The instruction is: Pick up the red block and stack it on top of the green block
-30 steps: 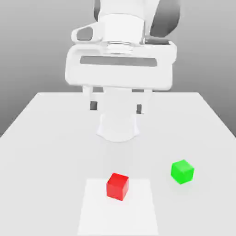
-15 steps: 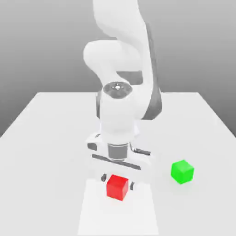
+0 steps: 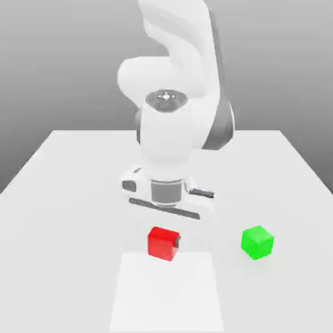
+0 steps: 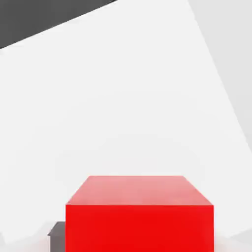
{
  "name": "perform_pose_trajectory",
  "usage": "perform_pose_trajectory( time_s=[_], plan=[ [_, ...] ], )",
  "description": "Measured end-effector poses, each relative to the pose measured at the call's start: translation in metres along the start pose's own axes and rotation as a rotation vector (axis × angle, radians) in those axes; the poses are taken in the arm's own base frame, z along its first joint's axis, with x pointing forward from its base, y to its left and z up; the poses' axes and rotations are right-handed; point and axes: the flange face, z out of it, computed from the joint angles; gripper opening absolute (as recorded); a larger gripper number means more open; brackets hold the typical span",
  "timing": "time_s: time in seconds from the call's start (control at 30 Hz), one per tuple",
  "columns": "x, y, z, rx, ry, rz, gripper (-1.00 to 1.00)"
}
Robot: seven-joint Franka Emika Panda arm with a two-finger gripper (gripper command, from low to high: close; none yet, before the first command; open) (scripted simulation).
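1. Red block [image 3: 162, 242], a smooth cube with no long axis, is sitting squarely between the gripper [image 3: 164, 244] fingers, clamped.
2. Green block [image 3: 257, 242] is lying at three o'clock, well apart, on the white table [image 3: 58, 188].

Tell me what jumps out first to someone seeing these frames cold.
The big white arm dominates the middle of the exterior view, reaching down over the white table. Its end effector is closed on the red block, which is held in the air above a paler square patch near the table's front edge. The green block stands alone on the table toward the exterior view's right.
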Motion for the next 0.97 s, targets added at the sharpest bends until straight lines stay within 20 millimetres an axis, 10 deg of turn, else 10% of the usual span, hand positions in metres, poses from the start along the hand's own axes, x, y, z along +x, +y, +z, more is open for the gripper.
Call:
perform_pose_trajectory(
  time_s=[0.6, 0.83, 0.87, 0.97],
  plan=[
    [-0.187, -0.026, -0.033, 0.001, -0.001, -1.096, -1.0],
    [-0.196, -0.026, 0.019, 0.0, 0.002, -1.154, -1.0],
    [-0.196, -0.025, 0.027, 0.0, 0.001, -1.155, 1.0],
    [-0.196, -0.025, 0.027, 0.0, 0.001, -1.153, 1.0]
  ],
)
